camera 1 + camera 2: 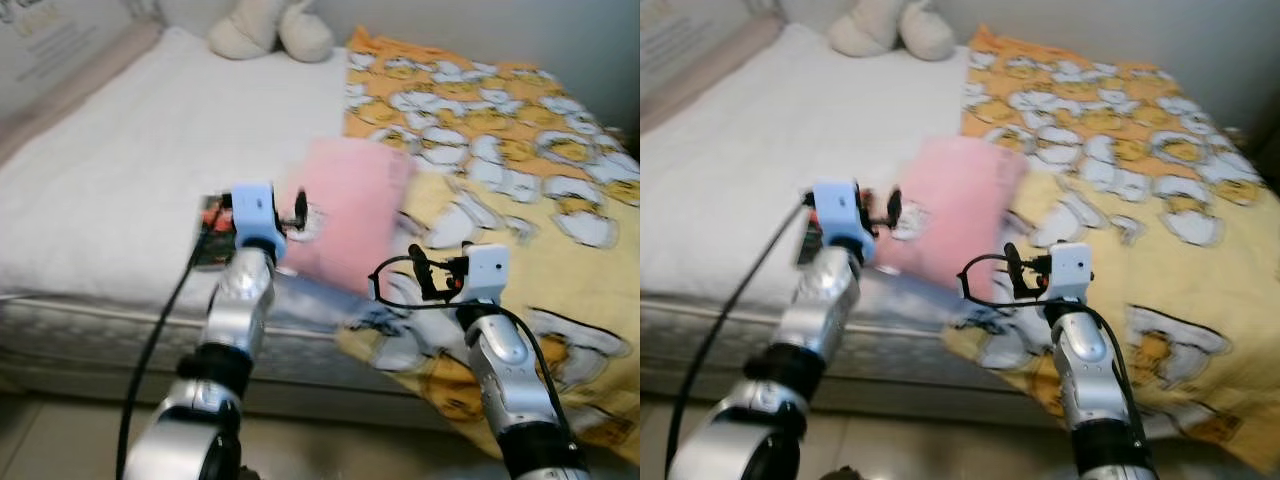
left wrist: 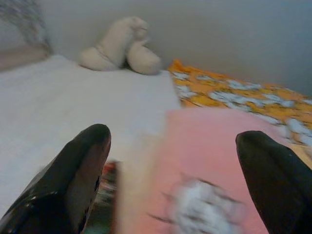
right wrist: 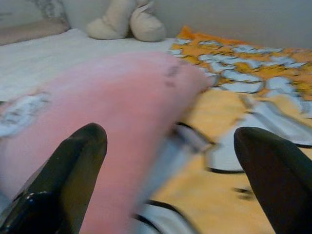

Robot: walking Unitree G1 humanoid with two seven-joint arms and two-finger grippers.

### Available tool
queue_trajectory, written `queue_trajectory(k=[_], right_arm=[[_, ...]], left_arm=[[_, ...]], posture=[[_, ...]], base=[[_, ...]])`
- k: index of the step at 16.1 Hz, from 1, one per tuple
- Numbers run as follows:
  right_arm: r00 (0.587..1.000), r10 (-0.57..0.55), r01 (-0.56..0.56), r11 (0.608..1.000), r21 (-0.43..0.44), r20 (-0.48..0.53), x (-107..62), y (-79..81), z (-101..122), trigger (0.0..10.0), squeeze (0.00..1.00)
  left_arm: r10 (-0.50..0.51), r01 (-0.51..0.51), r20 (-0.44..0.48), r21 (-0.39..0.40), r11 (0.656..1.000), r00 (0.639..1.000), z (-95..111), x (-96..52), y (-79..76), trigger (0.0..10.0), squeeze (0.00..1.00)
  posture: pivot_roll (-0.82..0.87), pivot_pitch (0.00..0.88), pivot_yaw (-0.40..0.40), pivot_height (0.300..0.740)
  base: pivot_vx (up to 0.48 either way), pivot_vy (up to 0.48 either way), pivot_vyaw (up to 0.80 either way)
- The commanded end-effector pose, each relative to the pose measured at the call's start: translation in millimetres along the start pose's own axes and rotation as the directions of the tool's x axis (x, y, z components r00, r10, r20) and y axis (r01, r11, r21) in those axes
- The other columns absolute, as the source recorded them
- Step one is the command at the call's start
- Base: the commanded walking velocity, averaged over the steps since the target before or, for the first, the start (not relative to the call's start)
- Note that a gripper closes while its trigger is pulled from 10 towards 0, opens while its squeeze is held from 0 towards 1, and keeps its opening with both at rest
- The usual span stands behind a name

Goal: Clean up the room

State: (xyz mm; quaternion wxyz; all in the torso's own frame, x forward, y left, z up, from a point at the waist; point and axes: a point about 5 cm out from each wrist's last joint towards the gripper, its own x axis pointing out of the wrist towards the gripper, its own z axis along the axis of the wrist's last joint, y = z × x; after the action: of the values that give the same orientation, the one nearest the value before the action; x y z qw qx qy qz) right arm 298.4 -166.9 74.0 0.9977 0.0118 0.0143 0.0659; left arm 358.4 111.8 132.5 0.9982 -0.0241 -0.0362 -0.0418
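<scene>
We stand at the foot of a bed [image 1: 120, 170] with both arms raised toward a pink pillow [image 1: 350, 215], which lies near the front edge of the mattress, half on the white sheet and half on the yellow duck-print blanket [image 1: 520, 150]. Our left gripper [image 2: 170, 161] hangs just short of the pillow's near end, its two black fingers [image 2: 73, 165] spread wide with nothing between them; our right gripper [image 3: 170, 161] is likewise spread apart and empty, aimed at the pillow's flank where it meets the blanket. A small dark, colourful flat item [image 1: 213, 232] (a book or packet, too blurred for us to name) lies on the sheet just beside the pillow, partly hidden behind our left wrist. At the head of the bed a cream plush toy [image 1: 270, 28] rests against the wall. As we judge it, the tidying is at an early stage: the pillow sits askew in the middle of the bed instead of at the head, the blanket looks rumpled and hangs over the edge, and the small item is not yet put away. Nothing is in hand yet, so the pillow seems to be the next thing to grasp, probably with both grippers.
</scene>
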Motion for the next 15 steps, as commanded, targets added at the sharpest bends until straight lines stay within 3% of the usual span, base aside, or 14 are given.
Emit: queue_trajectory(k=[1,3,6,7,9,10,11,12,13,14,15], right_arm=[[0.998,-0.026,0.026,1.0,-0.003,0.05,5.8,-3.3,12.9,10.0,0.05],[0.99,-0.116,0.112,0.993,0.045,0.081,12.8,-22.6,28.6,10.0,0.05],[0.957,-0.288,0.275,0.935,0.223,0.03,12.5,-60.6,31.2,10.0,0.04],[0.953,-0.301,0.287,0.929,0.232,0.024,11.6,-63.6,30.8,10.0,0.05],[0.941,-0.337,0.334,0.915,0.225,-0.025,6.9,-76.9,22.6,10.0,0.04],[0.932,-0.353,0.362,0.902,0.236,-0.081,4.0,-81.8,11.2,10.0,0.04],[0.915,-0.371,0.402,0.871,0.282,-0.157,-2.9,-86.3,-5.3,10.0,0.04],[0.907,-0.382,0.419,0.863,0.281,-0.18,-5.8,-89.4,-10.0,10.0,0.05],[0.907,-0.39,0.419,0.875,0.242,-0.161,-8.0,-91.3,-7.6,10.0,0.04],[0.915,-0.401,0.403,0.911,0.092,-0.044,-14.6,-92.3,11.9,10.0,0.04],[0.918,-0.388,0.391,0.92,-0.03,0.076,-30.6,-84.7,30.4,10.0,0.04]], left_arm=[[0.009,-0.009,-0.004,0.033,0.999,1.0,1.2,3.6,5.3,10.0,0.0],[0.012,-0.011,-0.012,0.077,0.997,1.0,11.2,16.4,17.3,10.0,0.0],[-0.059,0.062,-0.074,0.045,0.997,0.996,19.1,30.9,13.5,10.0,0.0],[-0.062,0.065,-0.086,0.033,0.997,0.994,19.0,32.0,13.1,10.0,0.0],[-0.092,0.094,-0.182,0.001,0.996,0.979,11.0,35.4,9.2,10.0,0.0],[-0.108,0.1,-0.238,-0.046,0.994,0.965,2.3,33.8,6.7,10.0,0.0],[-0.166,0.127,-0.312,-0.143,0.982,0.935,-11.5,29.1,-2.2,10.0,0.0],[-0.196,0.152,-0.324,-0.158,0.976,0.925,-14.1,28.1,-10.0,10.0,0.0],[-0.214,0.171,-0.311,-0.158,0.973,0.926,-12.1,29.0,-16.0,10.0,0.0],[-0.237,0.22,-0.222,-0.098,0.971,0.946,0.2,33.0,-22.9,10.0,0.0],[-0.282,0.287,-0.121,0.024,0.958,0.952,7.2,30.5,-24.1,10.0,0.0]], posture=[[0.03,0.0,-0.049,0.74],[0.01,0.0,-0.042,0.74],[0.0,0.0,-0.034,0.74],[0.0,0.0,-0.034,0.74],[-0.02,0.0,-0.03,0.74],[-0.05,0.016,-0.016,0.74],[-0.06,0.052,-0.014,0.74],[-0.07,0.067,-0.004,0.74],[-0.08,0.081,-0.002,0.74],[-0.11,0.092,0.005,0.74],[-0.12,0.092,0.008,0.74]], base=[[0.349,0.33,0.0],[0.352,0.326,0.0],[0.392,0.274,0.0],[0.0,0.0,0.0],[0.0,0.0,0.0],[0.0,0.0,0.0],[0.0,0.0,0.0],[0.0,0.0,0.0],[0.0,0.0,0.0],[0.0,0.0,0.0],[0.0,0.0,0.0]])
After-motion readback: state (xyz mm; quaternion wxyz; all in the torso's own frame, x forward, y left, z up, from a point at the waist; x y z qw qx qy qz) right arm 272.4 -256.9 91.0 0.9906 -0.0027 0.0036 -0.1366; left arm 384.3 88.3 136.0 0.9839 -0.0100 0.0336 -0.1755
